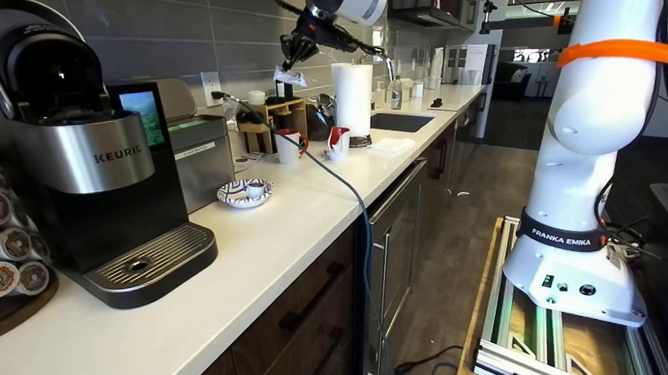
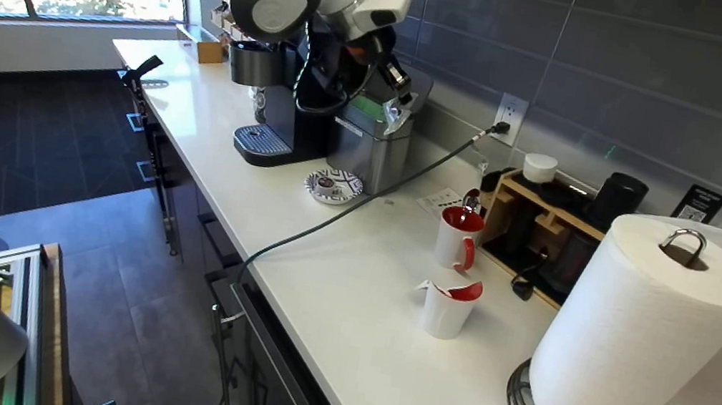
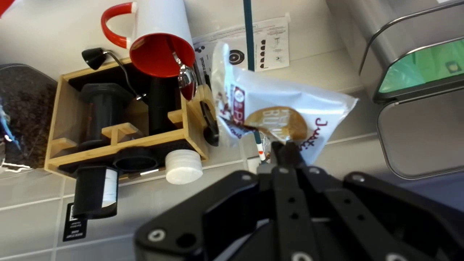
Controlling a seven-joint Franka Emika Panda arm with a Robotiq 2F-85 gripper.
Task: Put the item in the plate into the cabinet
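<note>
The plate [image 1: 231, 192], a small white dish with a dark blue pattern, sits on the counter beside the coffee machine; it also shows in an exterior view [image 2: 351, 185]. A small white coffee pod [image 1: 256, 189] lies in it, also visible there [image 2: 325, 187]. My gripper [image 3: 286, 148] is shut on a crumpled white snack packet [image 3: 290, 108] with brown and red print. In both exterior views the gripper [image 1: 287, 66] [image 2: 405, 96] holds the packet [image 1: 291, 76] [image 2: 395, 117] up in the air near the backsplash, away from the plate. A dark upper cabinet [image 1: 433, 13] hangs far along the wall.
The coffee machine [image 1: 102, 151] and a steel bin [image 2: 369, 149] with an open lid stand near the plate. A cable [image 2: 353, 208] crosses the counter. Two red-and-white mugs [image 2: 459, 240] [image 2: 447, 314], a wooden organizer [image 3: 119, 145] and a paper towel roll [image 2: 644, 334] stand further along.
</note>
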